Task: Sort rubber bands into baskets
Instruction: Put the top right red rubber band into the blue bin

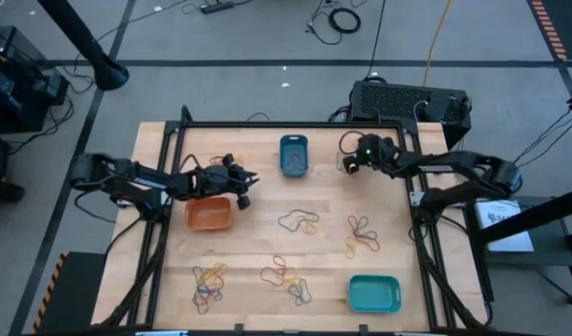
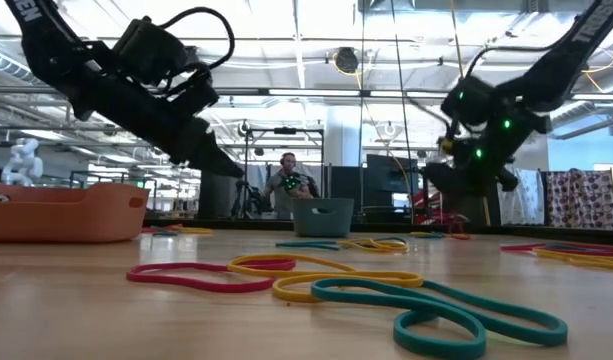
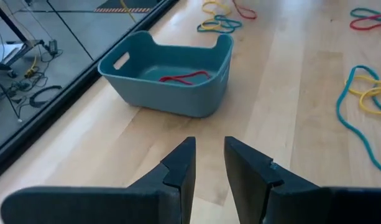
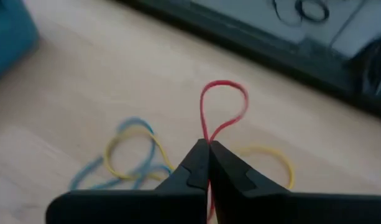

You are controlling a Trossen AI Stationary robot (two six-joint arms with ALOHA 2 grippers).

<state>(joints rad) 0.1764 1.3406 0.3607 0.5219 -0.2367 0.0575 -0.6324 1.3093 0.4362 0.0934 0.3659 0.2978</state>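
A robotics lab or workshop is shown: a wooden bench [image 1: 267, 243] is framed by black metal rails, cables [image 1: 341, 19] are strewn over a grey floor, and exposed ceiling beams and a seated person [image 2: 289, 180] are seen behind.

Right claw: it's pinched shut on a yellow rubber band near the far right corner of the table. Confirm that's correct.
Not quite. The right claw is shut on a rubber band near the far right corner of the table, but that band is red, not yellow. The right wrist view shows the red rubber band looping out from between the closed fingers; the yellow and blue bands lie loose on the wood beneath.
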